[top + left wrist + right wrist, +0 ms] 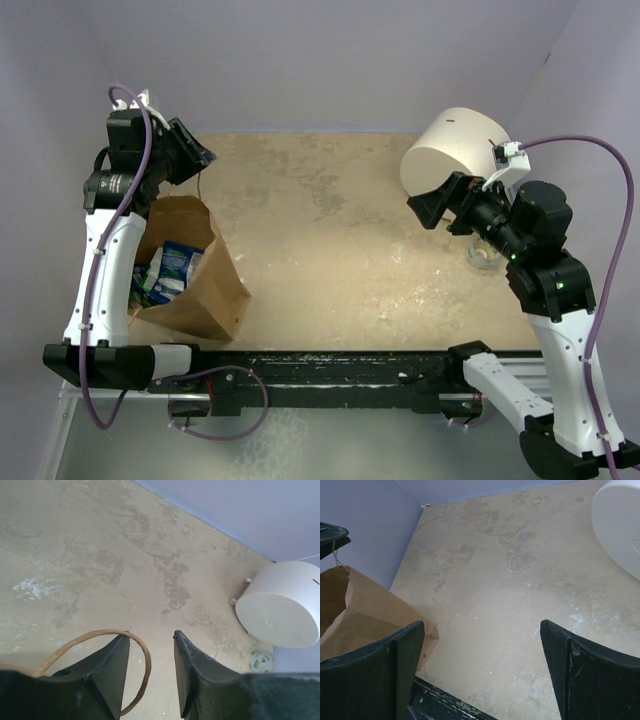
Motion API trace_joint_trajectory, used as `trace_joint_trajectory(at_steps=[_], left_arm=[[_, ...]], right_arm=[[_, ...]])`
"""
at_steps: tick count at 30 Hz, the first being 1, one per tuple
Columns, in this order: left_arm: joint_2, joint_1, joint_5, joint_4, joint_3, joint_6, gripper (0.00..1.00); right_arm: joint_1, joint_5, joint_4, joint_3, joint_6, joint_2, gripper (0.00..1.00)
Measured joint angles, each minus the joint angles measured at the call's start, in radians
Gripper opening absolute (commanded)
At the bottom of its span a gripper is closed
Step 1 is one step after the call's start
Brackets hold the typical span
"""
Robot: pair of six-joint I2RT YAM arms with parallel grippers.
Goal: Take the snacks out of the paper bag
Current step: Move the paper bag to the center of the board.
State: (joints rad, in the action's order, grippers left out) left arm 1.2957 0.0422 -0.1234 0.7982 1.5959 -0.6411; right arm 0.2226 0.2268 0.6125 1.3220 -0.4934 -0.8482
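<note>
The brown paper bag (200, 285) stands open at the table's left, also seen in the right wrist view (360, 610). The snacks (172, 268) lie inside it, blue-and-white and green packets showing. My left gripper (198, 158) hovers over the bag's far rim. In the left wrist view its jaws (150, 635) stand partly apart, and the tan loop handle (144, 665) curves round the left fingertip into the gap, unpinched. My right gripper (428, 207) hangs wide open and empty at the right; its own view (481, 625) shows only bare table between the fingers.
A big white cylinder (455, 150) lies on its side at the back right, just behind the right gripper. A small round patterned object (483, 255) sits beside the right arm. A black rail (330, 365) runs along the near edge. Purple walls close the back and sides.
</note>
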Motion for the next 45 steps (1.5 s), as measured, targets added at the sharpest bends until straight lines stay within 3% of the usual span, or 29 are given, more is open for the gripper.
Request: trace_joint_trajectory(at_steps=[4, 16, 29, 34, 45], left_arm=[[-0.007, 0.0, -0.043, -0.012, -0.016, -0.006, 0.36], [-0.031, 0.0, -0.202, -0.027, -0.024, -0.056, 0.0], [-0.061, 0.025, -0.423, -0.145, -0.052, -0.215, 0.0], [-0.061, 0.135, -0.419, -0.208, -0.055, -0.278, 0.0], [0.114, 0.623, -0.283, -0.335, -0.006, -0.322, 0.0]], right_arm=[[0.0, 0.0, 0.0, 0.0, 0.0, 0.0, 1.0], [0.0, 0.016, 0.002, 0.0, -0.022, -0.042, 0.99], [0.0, 0.1, 0.002, 0.055, -0.055, -0.154, 0.97], [0.006, 0.113, 0.002, 0.06, -0.06, -0.156, 0.97], [0.006, 0.096, 0.023, 0.068, -0.061, -0.149, 0.97]])
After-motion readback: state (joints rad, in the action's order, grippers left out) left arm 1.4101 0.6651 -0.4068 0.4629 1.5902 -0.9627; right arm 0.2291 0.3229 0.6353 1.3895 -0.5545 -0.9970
